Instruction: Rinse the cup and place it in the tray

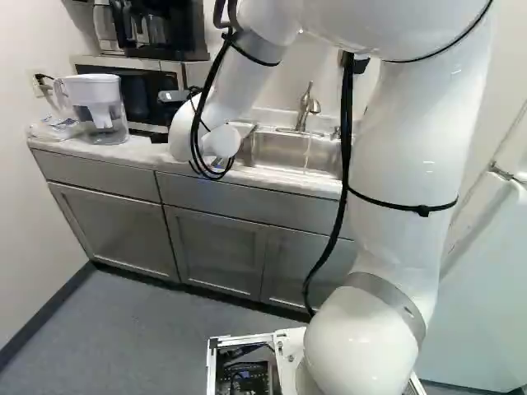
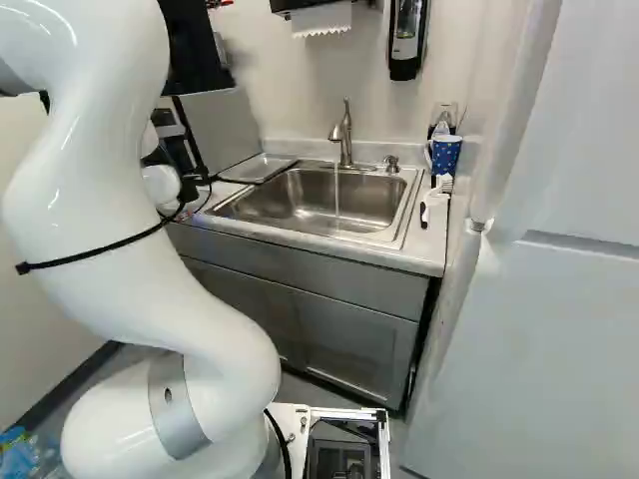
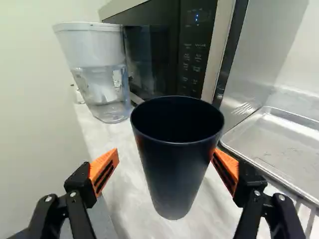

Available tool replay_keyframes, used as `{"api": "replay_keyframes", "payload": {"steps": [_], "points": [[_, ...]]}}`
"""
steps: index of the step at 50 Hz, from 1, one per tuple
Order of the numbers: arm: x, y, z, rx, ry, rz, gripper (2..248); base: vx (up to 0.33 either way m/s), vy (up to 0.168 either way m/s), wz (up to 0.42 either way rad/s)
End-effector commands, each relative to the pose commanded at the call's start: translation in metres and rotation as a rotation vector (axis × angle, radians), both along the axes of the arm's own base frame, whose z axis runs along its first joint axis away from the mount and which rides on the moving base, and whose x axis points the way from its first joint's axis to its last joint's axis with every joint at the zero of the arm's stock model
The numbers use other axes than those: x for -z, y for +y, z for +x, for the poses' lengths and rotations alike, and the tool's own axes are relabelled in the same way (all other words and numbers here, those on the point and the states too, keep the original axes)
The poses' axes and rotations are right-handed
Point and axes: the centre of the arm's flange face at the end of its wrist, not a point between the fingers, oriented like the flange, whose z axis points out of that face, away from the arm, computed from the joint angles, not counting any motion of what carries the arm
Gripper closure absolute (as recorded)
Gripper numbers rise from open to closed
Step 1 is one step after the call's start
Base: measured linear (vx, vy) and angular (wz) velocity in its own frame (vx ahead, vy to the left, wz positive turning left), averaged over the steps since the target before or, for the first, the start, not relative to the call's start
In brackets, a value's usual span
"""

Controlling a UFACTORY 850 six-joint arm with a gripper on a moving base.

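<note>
The gripper [image 3: 165,153] is standing wide astride the dark cup [image 3: 174,169], which is resting upright on the counter [image 3: 130,199]. A good grasp is probably calling for centring on the cup, then closing gently; the metal tray [image 3: 284,144] is lying beside it.

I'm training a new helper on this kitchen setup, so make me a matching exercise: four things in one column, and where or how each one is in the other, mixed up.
1. Dark cup
2. Pitcher
3. Faucet
4. Metal tray

A. Running water into the sink
B. Flat on the counter beside the sink
C. White on top, with water inside
D. Between the open fingers of the gripper

Pairs: 1-D, 2-C, 3-A, 4-B
</note>
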Motion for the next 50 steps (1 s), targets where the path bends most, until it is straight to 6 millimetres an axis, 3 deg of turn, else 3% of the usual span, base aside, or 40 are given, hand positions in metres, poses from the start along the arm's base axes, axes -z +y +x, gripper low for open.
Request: {"api": "replay_keyframes", "payload": {"steps": [5,6,10,11,15,16,39,50], "points": [[0.000,0.000,0.000,0.000,0.000,0.000,9,0.000,0.000,0.000],[0.000,0.000,0.000,0.000,0.000,0.000,45,0.000,0.000,0.000],[0.000,0.000,0.000,0.000,0.000,0.000,45,0.000,0.000,0.000],[0.000,0.000,0.000,0.000,0.000,0.000,84,0.000,0.000,0.000],[0.000,0.000,0.000,0.000,0.000,0.000,84,0.000,0.000,0.000],[0.000,0.000,0.000,0.000,0.000,0.000,119,0.000,0.000,0.000],[-0.013,-0.001,-0.001,0.001,-0.021,0.014,125,0.000,0.000,0.000],[-0.026,-0.016,-0.006,0.018,-0.036,0.024,125,0.000,0.000,0.000]]}}
